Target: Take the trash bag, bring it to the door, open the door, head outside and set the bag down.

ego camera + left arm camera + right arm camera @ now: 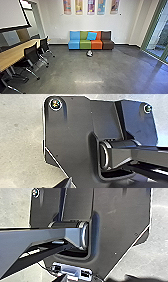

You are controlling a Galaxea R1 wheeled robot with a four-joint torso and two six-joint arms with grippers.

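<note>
In the head view, a small white and dark bundle [89, 53], which looks like the trash bag, is seen on the grey floor [117, 72]. It is set just in front of a low couch [91, 44], near the middle of it. The couch is made up of 4 seats, coloured blue, green, orange and brown. A bright blue pillow [91, 36] is propped up at a tilt where the green and orange backs meet.

Above the couch, 5 bright pictures [91, 6] are hung in a row on the pale wall [57, 22]. At the left, a long wooden table [17, 53] can be seen, with black chairs [31, 54] placed along its near side. A big white screen [11, 12] with a black edge is seen above the table. At the right, tall glass [155, 41] is held in a green frame [148, 35]. Light is thrown back by the shiny floor.

The trash bag is not held by the robot; it is seen well apart from it. For the left gripper [65, 183], it cannot be told whether the jaws are let go or clenched. The same must be said of the right gripper [63, 278]: how its jaws are set cannot be told.
</note>
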